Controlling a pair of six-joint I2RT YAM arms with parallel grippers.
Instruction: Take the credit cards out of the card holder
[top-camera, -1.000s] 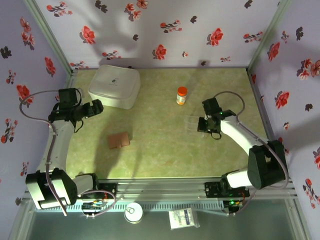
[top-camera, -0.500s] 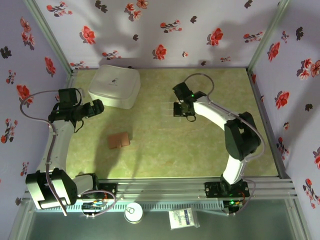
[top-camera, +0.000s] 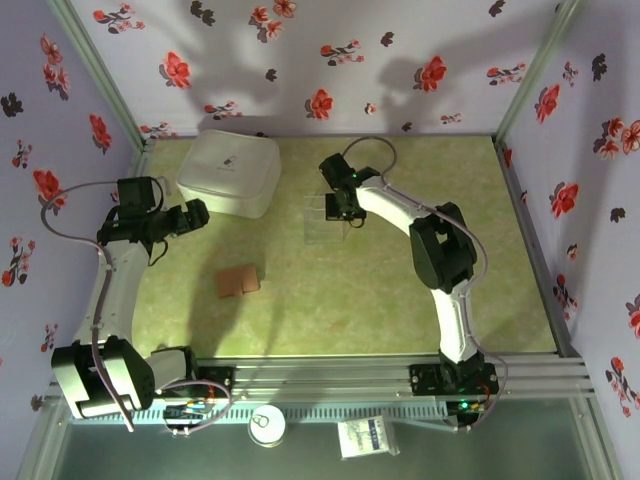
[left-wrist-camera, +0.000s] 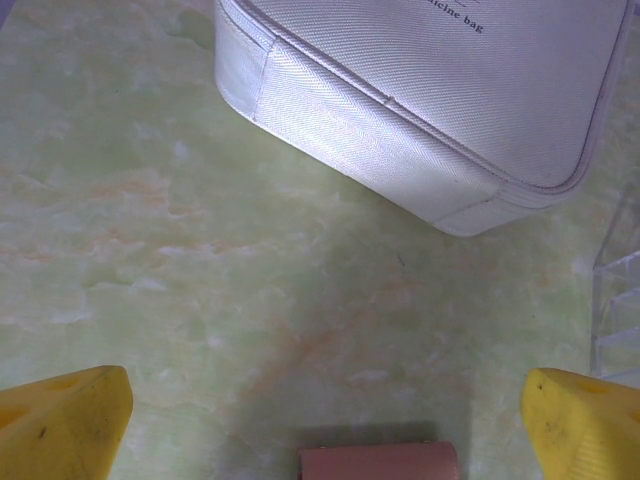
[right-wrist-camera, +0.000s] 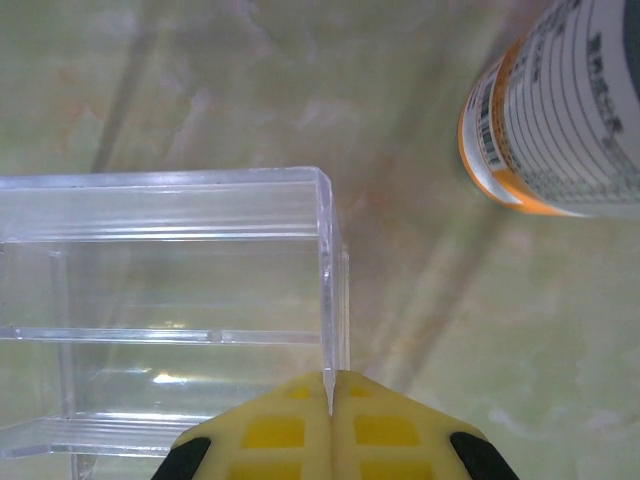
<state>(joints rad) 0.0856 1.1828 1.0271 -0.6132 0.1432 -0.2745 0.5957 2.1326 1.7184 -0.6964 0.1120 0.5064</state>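
Note:
The card holder (top-camera: 238, 281) lies closed on the green table, a small brown wallet at front left. Its top edge (left-wrist-camera: 378, 463) shows low in the left wrist view, between the wide-apart yellow fingertips (left-wrist-camera: 62, 425). My left gripper (top-camera: 195, 213) hovers open behind and left of it, with nothing held. The credit cards are hidden. My right gripper (top-camera: 340, 210) is shut on the side wall of a clear plastic tray (top-camera: 322, 220) at the table's middle back. In the right wrist view, the right gripper (right-wrist-camera: 330, 385) pinches the tray (right-wrist-camera: 160, 300) by its thin wall.
A large white lidded box (top-camera: 230, 172) stands at the back left, close to the tray, and its corner (left-wrist-camera: 430, 90) fills the upper left wrist view. An orange-capped bottle (right-wrist-camera: 560, 110) stands just right of the tray. The enclosure's flowered walls ring the table.
My right arm has swung left across the table with the clear tray, from the right side to the middle back near the white box. The left arm has stayed still.

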